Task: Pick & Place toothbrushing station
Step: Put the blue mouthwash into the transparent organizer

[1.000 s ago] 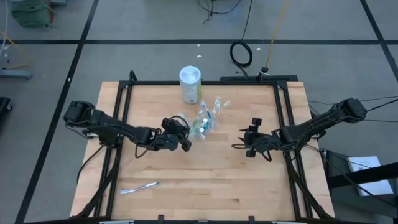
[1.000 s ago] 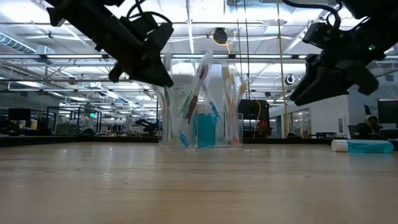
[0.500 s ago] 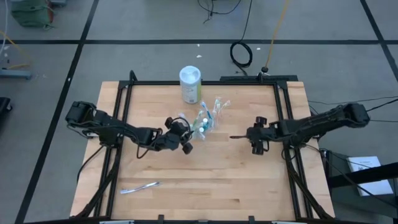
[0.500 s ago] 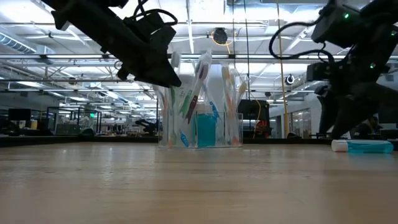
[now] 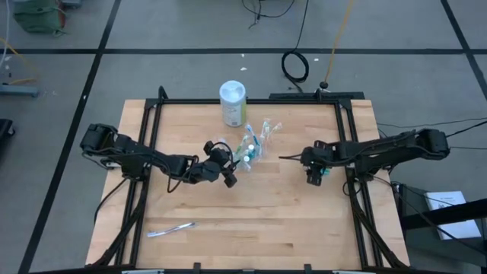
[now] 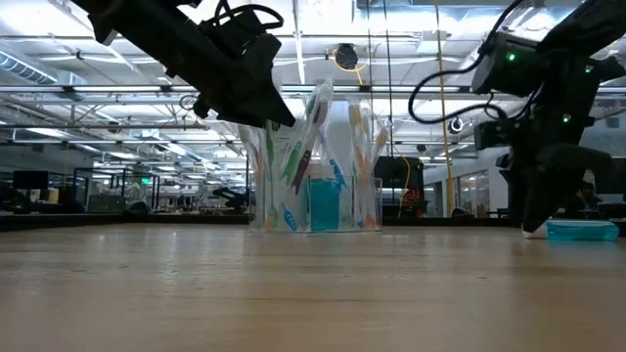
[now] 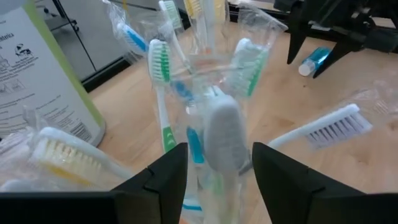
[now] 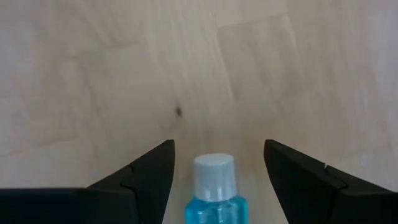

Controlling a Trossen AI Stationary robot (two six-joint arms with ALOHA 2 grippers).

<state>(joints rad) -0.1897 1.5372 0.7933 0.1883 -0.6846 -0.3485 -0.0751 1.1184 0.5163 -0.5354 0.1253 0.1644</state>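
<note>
A small clear plastic cup (image 5: 249,148) stands upright at the table's middle, with several pastel toothbrushes (image 7: 163,81) sticking up out of it. My left gripper (image 7: 217,152) hovers open just left of the cup's top. A grey-headed toothbrush (image 7: 222,130) rises between its fingers, which stand apart from it. A teal toothpaste tube (image 8: 214,186) with a white cap lies on the wood at the right. My right gripper (image 8: 214,162) points down over it, open, one finger on each side of the cap and clear of it.
A white canister with a green label (image 5: 233,103) stands just beyond the cup near the far edge. A wrapped toothbrush (image 5: 171,229) lies flat near the table's near left corner. Bare wood spreads across the near half between the arms.
My right gripper has swung toward the table's right edge, tipped its fingers downward and come down over the toothpaste tube. My left gripper has edged up and toward the cup's top. The cup and tube have stayed in place.
</note>
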